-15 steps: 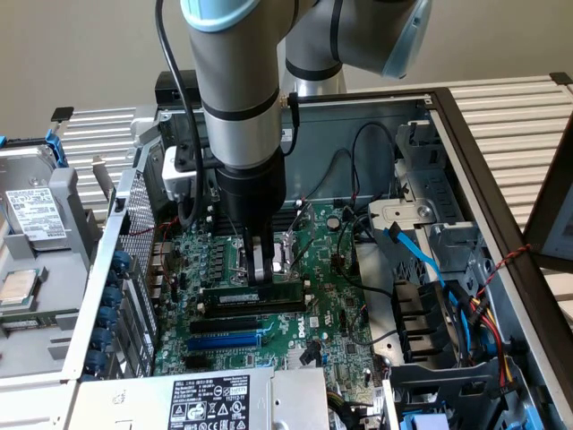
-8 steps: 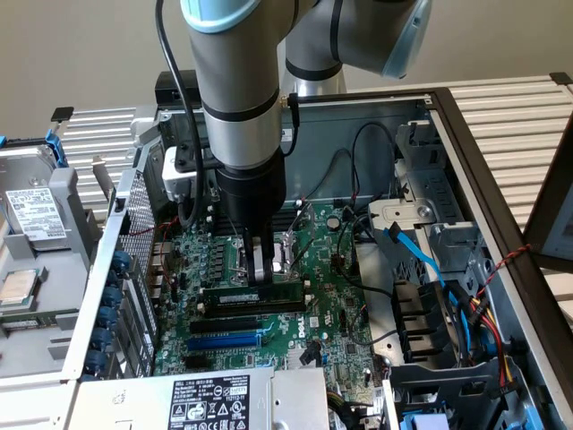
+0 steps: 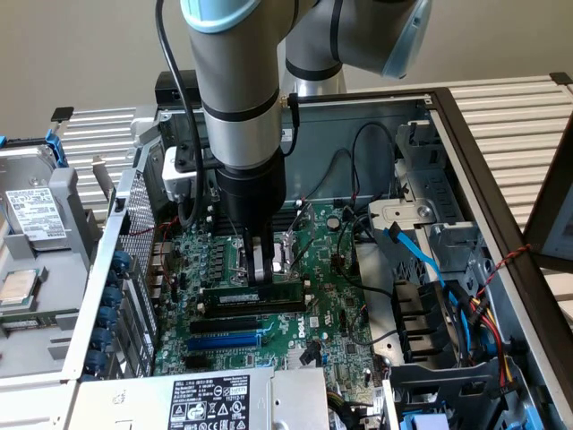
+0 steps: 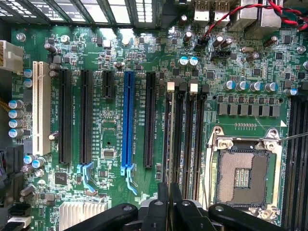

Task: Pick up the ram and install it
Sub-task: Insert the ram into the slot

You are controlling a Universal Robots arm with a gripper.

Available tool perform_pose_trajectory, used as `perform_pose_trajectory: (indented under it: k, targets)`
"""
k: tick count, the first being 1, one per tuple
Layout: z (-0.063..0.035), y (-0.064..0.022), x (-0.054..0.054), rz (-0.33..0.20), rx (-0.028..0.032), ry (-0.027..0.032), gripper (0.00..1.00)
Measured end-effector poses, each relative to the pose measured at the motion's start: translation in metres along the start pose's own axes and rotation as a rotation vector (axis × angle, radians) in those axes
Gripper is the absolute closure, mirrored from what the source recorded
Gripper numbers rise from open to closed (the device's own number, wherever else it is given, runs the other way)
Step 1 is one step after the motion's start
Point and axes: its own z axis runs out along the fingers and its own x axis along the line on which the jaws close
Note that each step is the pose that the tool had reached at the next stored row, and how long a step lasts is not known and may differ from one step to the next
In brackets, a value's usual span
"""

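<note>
My gripper [image 3: 264, 274] is clamped on the ram [image 3: 235, 296], a little under the middle of the exterior view. The fingers pinch the upper long edge of the stick near its middle, slightly toward the exterior view's right. The ram stands on its edge with the label side toward the camera, along the motherboard [image 3: 336, 309]. In the picture it is just above an empty black slot [image 3: 224, 321] and the blue expansion slot [image 3: 224, 341]. I cannot tell whether its lower edge is already inside a slot or only rests on top of one.

In the wrist view my fingers [image 4: 163, 199] are nearly together. Ahead of them run the memory slots [image 4: 181, 139] with their white end clips [image 4: 170, 87].

I judge that the step in hand is the seating of the stick. To do it well, I think the ram must be upright and exactly parallel to its slot, with both ends over the clips. The push should go straight down and slowly. I hold the stick at one place only, so one end could sink before the other and the board could turn between my fingers. A tilted push could also bend the thin stick or load the slot sideways. I would count it as seated only when both end clips stand closed against the ends.
</note>
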Motion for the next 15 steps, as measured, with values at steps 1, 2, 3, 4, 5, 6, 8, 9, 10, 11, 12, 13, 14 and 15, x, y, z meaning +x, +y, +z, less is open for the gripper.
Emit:
perform_pose_trajectory:
  k: [1,2,3,4,5,6,8,9,10,11,12,13,14,15]
  targets:
    - [0.0,0.0,0.0,0.0,0.0,0.0,0.87]
    - [0.0,0.0,0.0,0.0,0.0,0.0,0.87]
    - [-0.0001,0.0001,0.0,0.0,-0.0006,-0.0001,0.85]
    - [-0.0001,0.0004,0.0,0.001,-0.0008,0.0,0.85]
    - [-0.0001,0.0003,0.0,0.001,-0.0002,0.0003,0.85]
    - [-0.0001,0.0002,0.0,0.0,-0.0001,0.0001,0.79]
    - [0.0,0.0,0.0,0.0,0.0,0.0,0.79]
    - [0.0,0.0,0.0,0.0,0.0,0.0,0.79]
    - [0.0,0.0,0.0,0.0,0.0,0.0,0.79]
    - [0.0,0.0,0.0,0.0,0.0,0.0,0.79]
    - [0.0,0.0,0.0,0.0,0.0,0.0,0.79]
    - [0.0,0.0,0.0,0.0,0.0,0.0,0.79]
    - [0.0,0.0,0.0,0.0,0.0,0.0,0.79]
    - [0.0,0.0,0.0,0.0,0.0,0.0,0.79]
